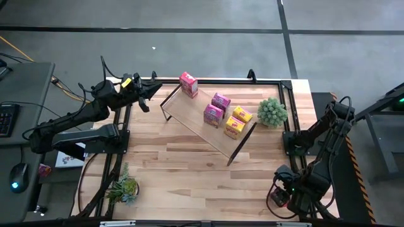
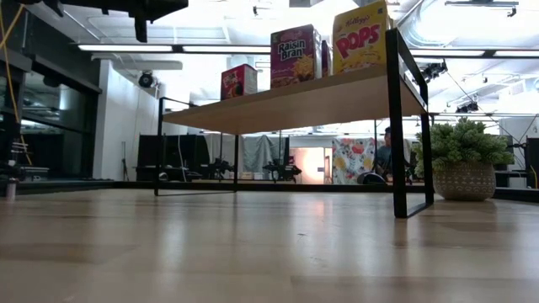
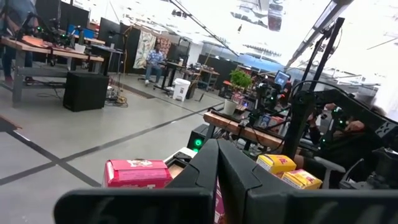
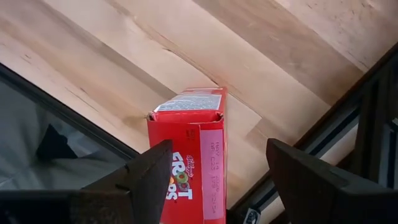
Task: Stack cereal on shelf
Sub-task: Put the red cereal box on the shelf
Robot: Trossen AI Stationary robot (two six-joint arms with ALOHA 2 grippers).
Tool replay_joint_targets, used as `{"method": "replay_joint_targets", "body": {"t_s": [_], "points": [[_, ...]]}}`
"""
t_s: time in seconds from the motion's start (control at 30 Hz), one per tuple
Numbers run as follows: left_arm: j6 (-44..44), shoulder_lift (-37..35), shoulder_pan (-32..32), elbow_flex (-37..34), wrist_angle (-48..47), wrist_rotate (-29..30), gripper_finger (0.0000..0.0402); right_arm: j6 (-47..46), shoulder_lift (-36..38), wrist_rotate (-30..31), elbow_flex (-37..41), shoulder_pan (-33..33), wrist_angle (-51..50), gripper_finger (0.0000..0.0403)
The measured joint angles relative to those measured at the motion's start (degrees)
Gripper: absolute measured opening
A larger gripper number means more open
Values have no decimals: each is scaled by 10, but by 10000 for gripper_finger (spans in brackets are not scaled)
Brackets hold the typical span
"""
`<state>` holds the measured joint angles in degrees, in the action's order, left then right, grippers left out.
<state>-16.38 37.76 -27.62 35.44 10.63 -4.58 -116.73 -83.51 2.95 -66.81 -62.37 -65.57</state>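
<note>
Cereal (image 1: 222, 111) sits on the shelf (image 1: 189, 117); right hand (image 4: 217, 180), spread beside a red box (image 4: 191, 149), may knock it over. Left hand (image 3: 216, 168) seems pressed together.

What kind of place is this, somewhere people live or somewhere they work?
Most likely a robotics lab or workshop: a bare concrete floor, workbenches loaded with equipment, a person seated at a desk, and a wooden table flanked by robot arms.

The long light-wood shelf board with thin dark metal end frames (image 1: 203, 123) lies diagonally on the table, carrying five small upright cardboard cereal boxes: one red (image 1: 189, 84), two magenta (image 1: 217, 108) and two yellow (image 1: 238, 122).
</note>
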Motion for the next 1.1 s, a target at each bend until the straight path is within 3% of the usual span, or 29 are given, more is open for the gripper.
{"method": "replay_joint_targets", "body": {"t_s": [0.23, 0.53, 1.1], "points": [[-1, 0, 0, 0, 0, 2, 0, 13, 8, 4, -27, 0, -28, 252], [-1, 0, 0, 0, 0, 2, 0, 2, 8, 58, -52, -1, -18, 252], [-1, 0, 0, 0, 0, 3, 0, 9, 8, 52, -52, 0, -21, 252]]}}
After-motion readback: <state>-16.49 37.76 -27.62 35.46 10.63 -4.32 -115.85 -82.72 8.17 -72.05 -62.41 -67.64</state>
